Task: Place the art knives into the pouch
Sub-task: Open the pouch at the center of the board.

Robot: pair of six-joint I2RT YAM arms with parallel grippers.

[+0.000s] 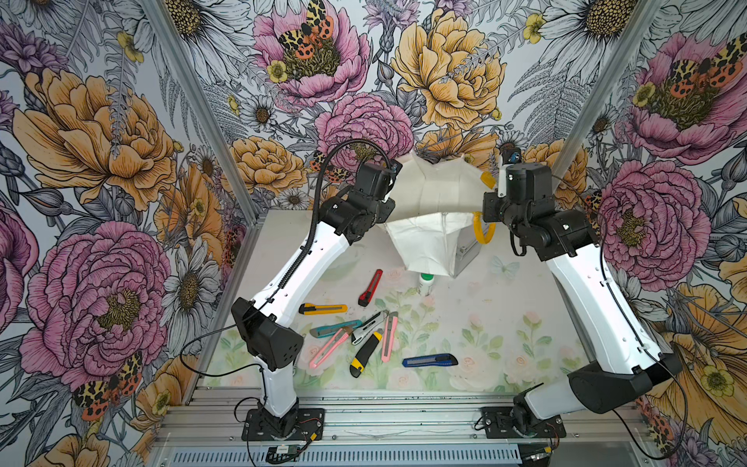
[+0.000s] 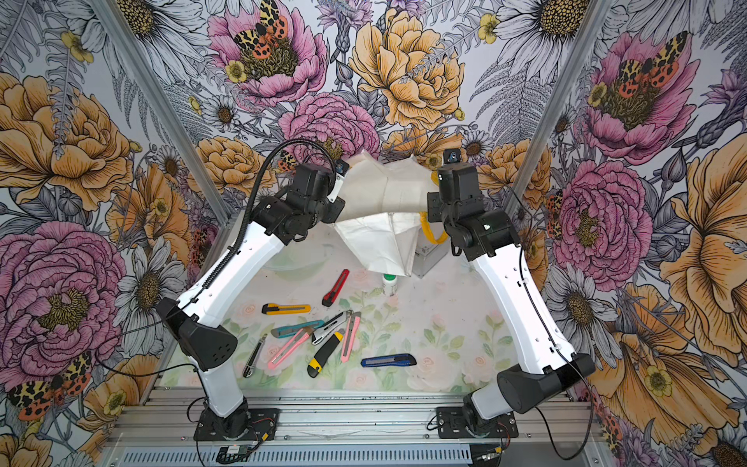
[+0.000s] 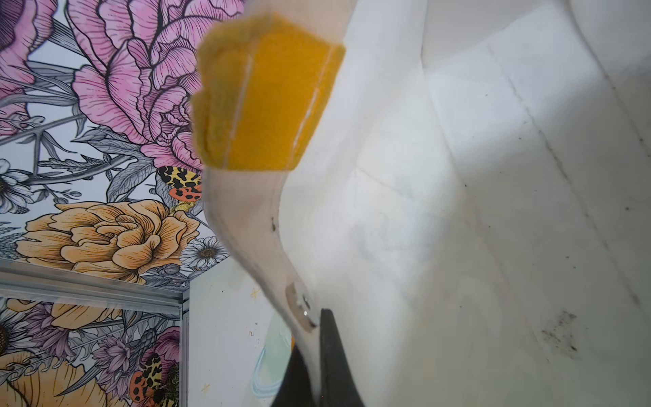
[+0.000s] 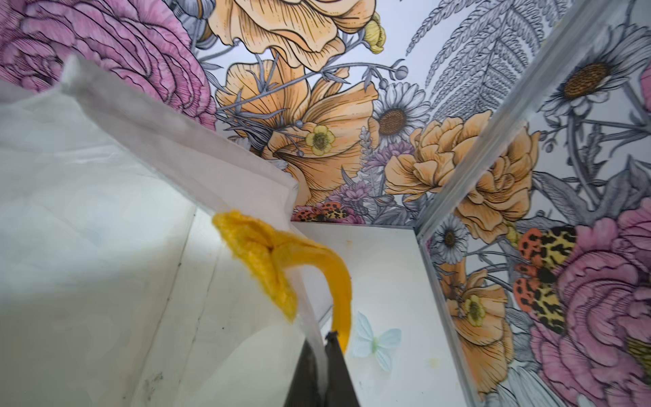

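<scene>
"Pouch (image 1: 428, 242) first — where is it, and how does it look?"
"White fabric, creased and a little smudged inside. It hangs at the far side of the table (image 1: 505, 323), its rim stretched between the two arms. One yellow handle (image 1: 483, 232) droops on the right arm's side. Whether its bottom touches the table I cannot tell."
"And the claws?"
"The left gripper (image 3: 313, 352) is pinched tight on the pouch's rim, with thin cloth between its black fingers. The right gripper (image 4: 321, 352) is clamped on the opposite rim the same way, just beside that handle."
"The knives?"
"The cluster of knives (image 1: 366, 327) lies flat on the table, nearer the arm bases and apart from the pouch — a red knife (image 1: 370, 288) closest to it, a black-and-grey knife farthest"
</scene>
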